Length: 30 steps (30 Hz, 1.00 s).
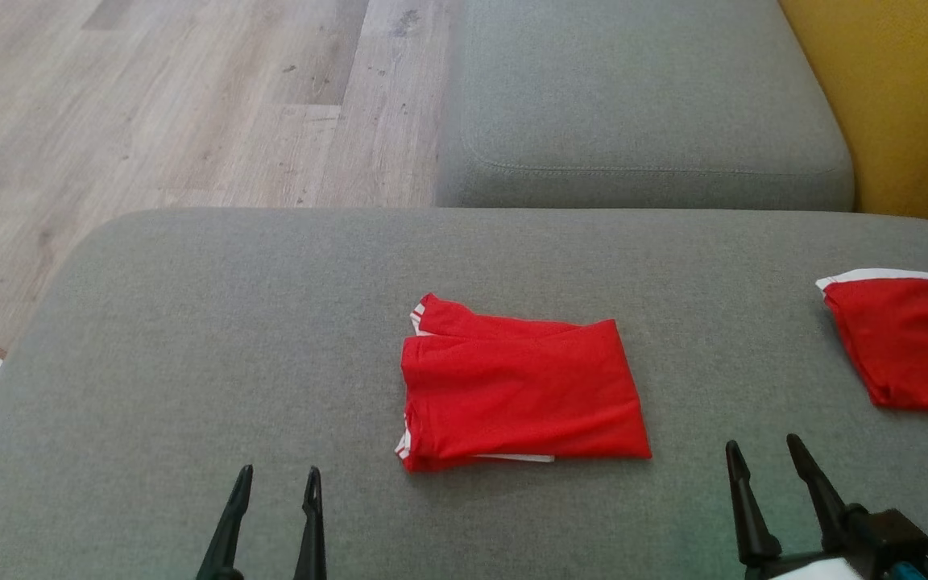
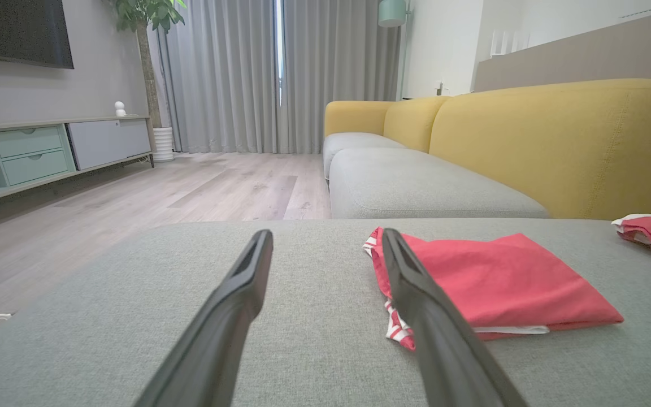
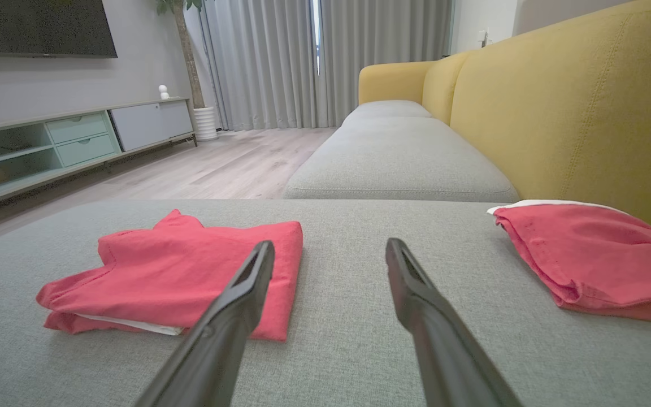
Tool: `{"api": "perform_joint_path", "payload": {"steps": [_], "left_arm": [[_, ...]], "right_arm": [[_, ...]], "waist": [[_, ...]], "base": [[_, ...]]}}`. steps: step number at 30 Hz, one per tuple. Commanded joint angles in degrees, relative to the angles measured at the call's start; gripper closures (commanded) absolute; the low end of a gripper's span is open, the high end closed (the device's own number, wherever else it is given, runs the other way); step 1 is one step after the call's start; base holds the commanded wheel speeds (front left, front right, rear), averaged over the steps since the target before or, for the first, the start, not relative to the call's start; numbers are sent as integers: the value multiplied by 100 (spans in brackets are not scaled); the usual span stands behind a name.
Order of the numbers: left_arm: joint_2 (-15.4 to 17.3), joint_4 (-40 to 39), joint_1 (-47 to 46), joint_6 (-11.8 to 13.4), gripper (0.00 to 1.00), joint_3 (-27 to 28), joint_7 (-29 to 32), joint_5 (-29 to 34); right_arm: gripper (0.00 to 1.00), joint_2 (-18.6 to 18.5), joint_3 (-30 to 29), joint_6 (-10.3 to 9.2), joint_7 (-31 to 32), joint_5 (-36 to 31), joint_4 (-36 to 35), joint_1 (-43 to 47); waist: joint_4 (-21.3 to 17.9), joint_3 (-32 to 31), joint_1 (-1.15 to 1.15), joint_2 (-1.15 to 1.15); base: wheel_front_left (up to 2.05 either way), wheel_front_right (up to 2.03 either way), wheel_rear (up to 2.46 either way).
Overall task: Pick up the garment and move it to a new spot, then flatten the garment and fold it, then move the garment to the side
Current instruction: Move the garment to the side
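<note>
A red garment (image 1: 516, 387) with white trim lies folded into a flat rectangle in the middle of the grey cushion (image 1: 190, 338). It also lies to the right of my left fingers in the left wrist view, garment (image 2: 500, 282), and to the left of my right fingers in the right wrist view, garment (image 3: 190, 271). My left gripper (image 1: 280, 482) stands open near the cushion's front edge, left of the garment and clear of it. On the other side, my right gripper (image 1: 762, 453) is open and empty, just right of the garment's near corner.
A second folded red garment (image 1: 907, 342) rests at the cushion's right edge, by the yellow sofa back (image 1: 899, 97). Another grey seat cushion (image 1: 641, 105) lies beyond. Wooden floor (image 1: 150, 105) stretches off to the left, with a TV cabinet (image 2: 37, 152) across the room.
</note>
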Motion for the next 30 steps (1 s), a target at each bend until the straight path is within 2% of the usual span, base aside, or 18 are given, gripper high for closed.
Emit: {"api": "perform_joint_path", "payload": {"steps": [1,12,18,22,26,30], "left_arm": [[-90,-150,-215,-25,0,200,-55,55],[-105,-130,-219,-61,0,194,-55,63],[-110,-194,-326,-113,0,156,-55,114],[-113,-153,-386,-141,0,128,-55,126],[-115,-114,-506,-203,0,76,-55,116],[-118,-106,-737,-271,0,38,-55,80]], "right_arm": [[0,-34,119,37,-63,-59,-150,-225],[0,-35,66,37,-63,-79,-139,-200],[0,-19,-36,37,-63,-37,7,-328],[0,1,-87,37,-63,14,282,-690],[0,-40,109,37,-44,43,708,-1325],[0,-44,344,37,400,402,1232,-2127]], "waist": [[-6,-17,0,0],[34,3,0,0],[221,334,0,0],[278,594,0,0],[300,874,0,0],[332,1157,0,0]], "base": [[0,0,0],[0,0,0],[0,0,0],[0,0,0],[0,0,0],[0,0,0]]}}
